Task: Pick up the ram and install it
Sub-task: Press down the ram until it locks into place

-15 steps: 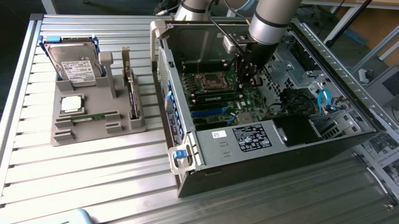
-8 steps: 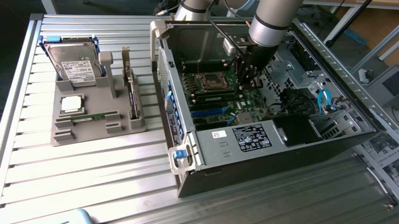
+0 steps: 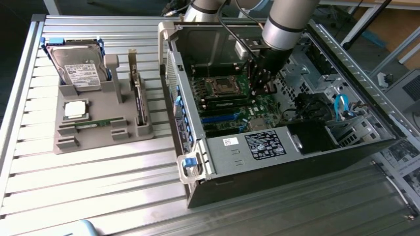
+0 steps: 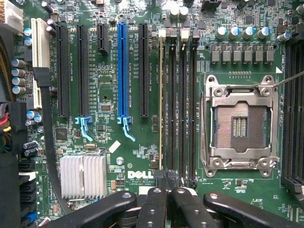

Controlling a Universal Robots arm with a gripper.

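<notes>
My gripper reaches down into the open computer case, over the motherboard beside the processor socket. In the wrist view the gripper is shut, fingertips pressed together just above the row of memory slots. A thin green edge, the ram seen edge-on, stands along the memory slot nearest the blue slot, and its near end lies under the fingertips. Whether the fingers touch it is hidden. On the grey holder outside the case lies another green stick.
The holder also carries a silver hard drive, a square processor chip and an upright card. The socket is open and empty. A finned heat sink and black cables flank the slots. Case walls enclose the arm.
</notes>
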